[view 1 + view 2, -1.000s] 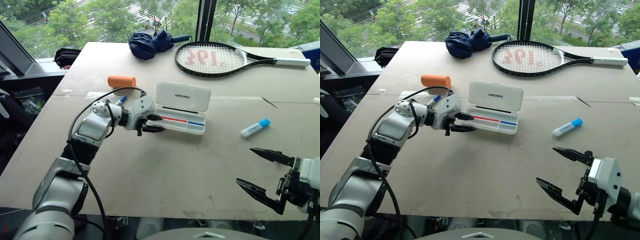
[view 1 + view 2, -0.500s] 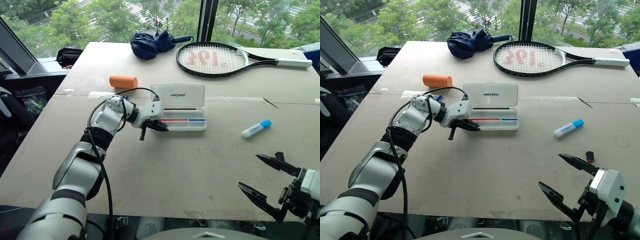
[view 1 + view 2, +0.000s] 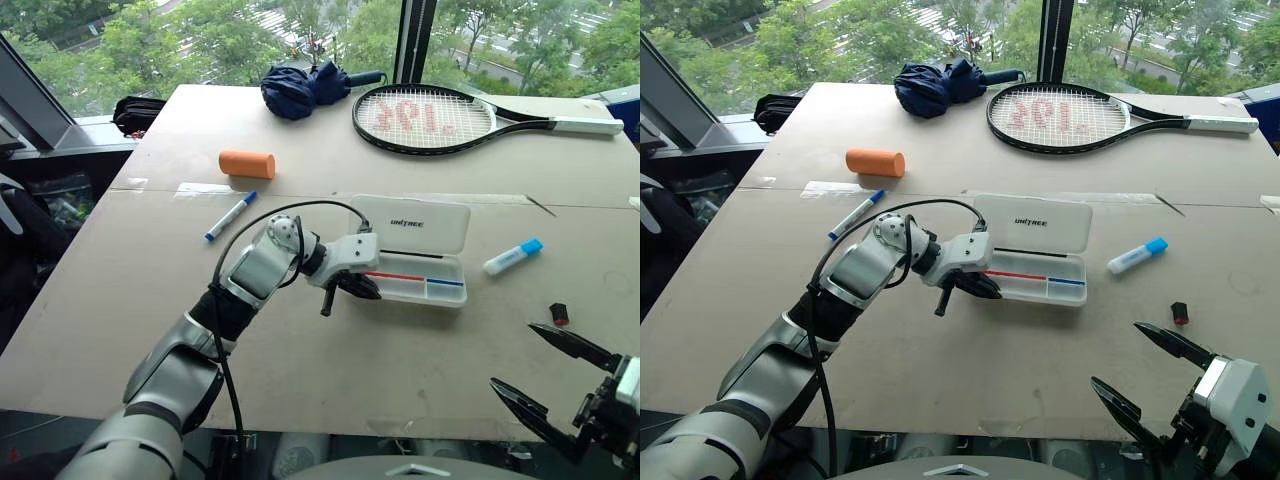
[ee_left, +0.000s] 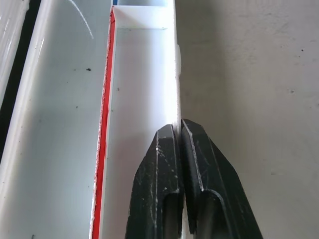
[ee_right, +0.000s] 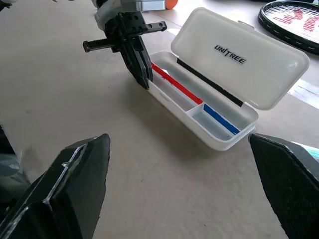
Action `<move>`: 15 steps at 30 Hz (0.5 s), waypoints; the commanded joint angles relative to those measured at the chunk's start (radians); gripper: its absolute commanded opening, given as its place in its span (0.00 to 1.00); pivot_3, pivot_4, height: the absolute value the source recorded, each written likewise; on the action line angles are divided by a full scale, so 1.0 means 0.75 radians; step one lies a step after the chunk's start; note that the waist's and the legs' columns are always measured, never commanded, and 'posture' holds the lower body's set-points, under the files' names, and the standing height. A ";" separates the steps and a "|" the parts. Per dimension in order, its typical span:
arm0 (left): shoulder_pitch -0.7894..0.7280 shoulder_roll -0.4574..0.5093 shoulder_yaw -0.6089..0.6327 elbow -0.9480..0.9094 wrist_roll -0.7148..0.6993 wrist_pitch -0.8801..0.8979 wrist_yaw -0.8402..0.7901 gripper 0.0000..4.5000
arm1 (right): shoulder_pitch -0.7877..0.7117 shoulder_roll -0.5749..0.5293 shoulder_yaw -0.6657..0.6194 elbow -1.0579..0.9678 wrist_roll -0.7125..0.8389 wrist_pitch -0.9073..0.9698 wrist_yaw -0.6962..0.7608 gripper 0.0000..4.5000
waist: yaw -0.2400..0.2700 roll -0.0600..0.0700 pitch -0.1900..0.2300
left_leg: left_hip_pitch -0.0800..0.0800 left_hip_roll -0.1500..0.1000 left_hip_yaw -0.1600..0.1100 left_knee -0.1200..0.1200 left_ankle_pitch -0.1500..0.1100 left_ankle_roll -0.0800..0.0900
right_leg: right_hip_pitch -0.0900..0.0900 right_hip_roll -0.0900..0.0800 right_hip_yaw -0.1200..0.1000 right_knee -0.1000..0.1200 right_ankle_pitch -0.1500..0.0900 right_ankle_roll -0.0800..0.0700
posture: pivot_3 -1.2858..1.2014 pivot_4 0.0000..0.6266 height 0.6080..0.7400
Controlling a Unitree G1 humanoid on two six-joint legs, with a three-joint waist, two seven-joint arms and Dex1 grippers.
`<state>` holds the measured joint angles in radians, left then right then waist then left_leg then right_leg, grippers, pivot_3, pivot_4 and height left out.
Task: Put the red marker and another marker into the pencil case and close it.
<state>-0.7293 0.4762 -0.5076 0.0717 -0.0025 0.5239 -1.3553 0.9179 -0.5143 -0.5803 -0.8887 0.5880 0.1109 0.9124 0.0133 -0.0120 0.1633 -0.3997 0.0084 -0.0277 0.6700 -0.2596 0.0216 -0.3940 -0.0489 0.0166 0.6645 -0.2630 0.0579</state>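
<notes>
Left eye view: the pencil case (image 3: 415,250) lies open near the middle of the tabletop (image 3: 330,350), lid raised on the far side. The left gripper (image 3: 362,290) has its jaws pressed together at the tray's left near corner, on the front wall. The right gripper (image 3: 545,378) hovers at the near right edge, jaws wide apart and empty, well apart from the case. One blue-capped marker (image 3: 229,216) lies far left of the case, one white-and-blue marker (image 3: 511,257) just right of it. A small black-and-red piece (image 3: 559,314) is too small to identify. One orange cylinder (image 3: 246,163), one racket (image 3: 450,115) and one folded umbrella (image 3: 305,88) lie at the far side.

Left wrist view: the closed fingers (image 4: 162,179) straddle the tray's thin white wall; whether they pinch it is unclear.

Right wrist view: the tray's two compartments look empty.
</notes>
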 commanded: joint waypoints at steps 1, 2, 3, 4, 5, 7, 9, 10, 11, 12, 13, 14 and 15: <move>-0.012 -0.021 -0.020 -0.061 0.006 0.070 0.045 0.01 | 0.033 0.005 -0.090 0.027 0.040 -0.045 0.039 1.00 | 0.000 0.000 0.000 | 0.000 0.000 0.000 0.000 0.000 0.000 | 0.000 0.000 0.000 0.000 0.000 0.000 | 0.52 0.24 0.94; -0.012 -0.021 -0.026 -0.065 0.008 0.081 0.052 0.01 | 0.040 0.005 -0.109 0.043 0.045 -0.051 0.051 1.00 | 0.001 0.000 0.000 | 0.000 0.000 0.000 0.000 0.000 0.000 | 0.000 0.000 0.000 0.000 0.000 0.000 | 0.52 0.24 0.94; -0.010 -0.023 -0.026 -0.075 0.005 0.092 0.061 0.07 | 0.045 0.000 -0.136 0.069 0.055 -0.060 0.073 1.00 | 0.001 0.000 0.000 | 0.000 0.000 0.000 0.000 0.000 0.000 | 0.000 0.000 0.000 0.000 0.000 0.000 | 0.52 0.24 0.94; -0.008 -0.022 -0.027 -0.083 0.000 0.099 0.066 0.14 | 0.048 -0.004 -0.154 0.085 0.062 -0.066 0.089 1.00 | 0.000 0.000 0.000 | 0.000 0.000 0.000 0.000 0.000 0.000 | 0.000 0.000 0.000 0.000 0.000 0.000 | 0.52 0.24 0.94; -0.005 -0.024 -0.022 -0.094 -0.011 0.115 0.070 0.20 | 0.049 -0.008 -0.171 0.100 0.070 -0.070 0.104 1.00 | 0.000 0.000 0.000 | 0.000 0.000 0.000 0.000 0.000 0.000 | 0.000 0.000 0.000 0.000 0.000 0.000 | 0.52 0.24 0.94; -0.003 -0.023 0.017 -0.125 -0.046 0.145 0.087 0.37 | 0.043 -0.020 -0.196 0.122 0.085 -0.072 0.126 1.00 | 0.000 0.000 0.000 | 0.000 0.000 0.000 0.000 0.000 0.000 | 0.000 0.000 0.000 0.000 0.000 0.000 | 0.52 0.24 0.94; 0.023 0.015 0.119 -0.201 -0.137 0.214 0.074 0.52 | 0.024 -0.041 -0.205 0.129 0.099 -0.067 0.140 1.00 | -0.003 0.000 0.000 | 0.000 0.001 0.000 0.000 0.000 0.000 | 0.000 0.000 0.000 0.000 0.000 0.000 | 0.52 0.24 0.94; 0.050 0.054 0.197 -0.253 -0.208 0.261 0.058 0.65 | 0.008 -0.054 -0.199 0.125 0.109 -0.059 0.140 1.00 | -0.008 0.001 0.000 | 0.000 0.002 0.000 0.000 0.000 0.000 | 0.000 0.000 0.000 0.000 0.000 0.000 | 0.52 0.24 0.94; 0.086 0.089 0.303 -0.302 -0.285 0.311 0.059 0.73 | -0.012 -0.069 -0.184 0.113 0.116 -0.049 0.138 1.00 | -0.015 0.001 0.001 | 0.000 0.003 0.001 0.000 0.000 0.000 | -0.001 0.000 0.002 0.000 0.000 0.000 | 0.52 0.24 0.94; 0.114 0.114 0.389 -0.339 -0.346 0.357 0.072 0.73 | -0.027 -0.078 -0.169 0.102 0.122 -0.042 0.135 1.00 | -0.027 0.001 0.001 | 0.000 0.004 0.001 0.000 0.000 0.000 | -0.001 0.001 0.001 0.000 0.000 -0.001 | 0.52 0.24 0.94; 0.141 0.147 0.494 -0.350 -0.396 0.428 0.101 0.73 | -0.054 -0.088 -0.137 0.083 0.121 -0.030 0.120 1.00 | -0.026 0.003 0.000 | 0.001 0.006 0.000 -0.001 0.000 0.000 | -0.001 0.001 0.001 0.001 0.000 -0.001 | 0.52 0.24 0.94; 0.170 0.185 0.599 -0.343 -0.425 0.479 0.148 0.73 | -0.088 -0.098 -0.096 0.062 0.119 -0.015 0.101 1.00 | -0.025 0.003 0.000 | 0.001 0.007 -0.001 -0.001 0.000 0.000 | -0.001 0.002 -0.001 0.001 0.000 -0.001 | 0.52 0.24 0.94; 0.197 0.227 0.695 -0.316 -0.435 0.515 0.201 0.73 | -0.128 -0.109 -0.049 0.042 0.117 0.002 0.076 1.00 | -0.029 0.003 0.000 | 0.002 0.007 -0.001 -0.001 0.000 0.000 | 0.000 0.002 -0.001 0.001 0.000 -0.001 | 0.52 0.24 0.94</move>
<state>-0.6020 0.6068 -0.1148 -0.1628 -0.2912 0.8548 -1.2595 0.8487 -0.5857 -0.6562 -0.8021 0.6627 0.1008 0.9932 -0.0087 -0.0097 0.1633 -0.3985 0.0139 -0.0283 0.6694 -0.2596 0.0215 -0.3944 -0.0476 0.0163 0.6654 -0.2631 0.0575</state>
